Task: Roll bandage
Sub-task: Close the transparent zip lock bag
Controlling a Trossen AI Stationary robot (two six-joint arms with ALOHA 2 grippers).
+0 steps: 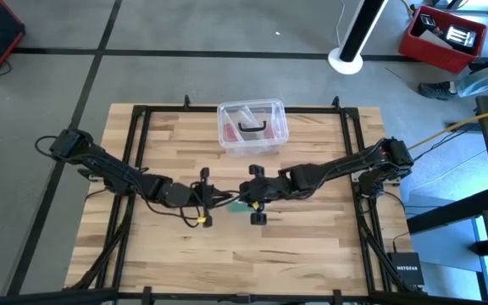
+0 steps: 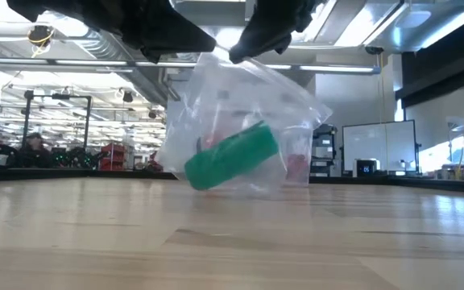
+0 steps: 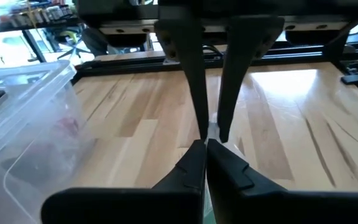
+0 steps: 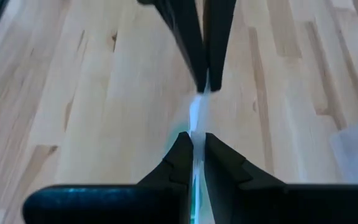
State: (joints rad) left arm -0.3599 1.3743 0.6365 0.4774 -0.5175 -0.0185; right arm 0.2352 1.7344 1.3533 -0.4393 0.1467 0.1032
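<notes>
High view: both arms meet near the middle of the worktop [image 1: 312, 254]. The left gripper [image 1: 213, 200] and right gripper [image 1: 246, 200] sit close together over a glimpse of green, and the clear plastic box [image 1: 252, 127] stands well apart near the far edge.

Low view: the bandage [image 2: 232, 155] is a compact green roll inside a clear plastic bag [image 2: 240, 121], which hangs from above with the roll tilted just over the wood. If either pinch slips, the bag drops and the roll may tumble away.

Left wrist view: the left gripper [image 3: 206, 149] is closed on a thin edge of film, tip to tip with the other one.

Right wrist view: the right gripper [image 4: 193, 142] is narrowly clamped on the same film. Pulling apart too hard could tear it.
</notes>
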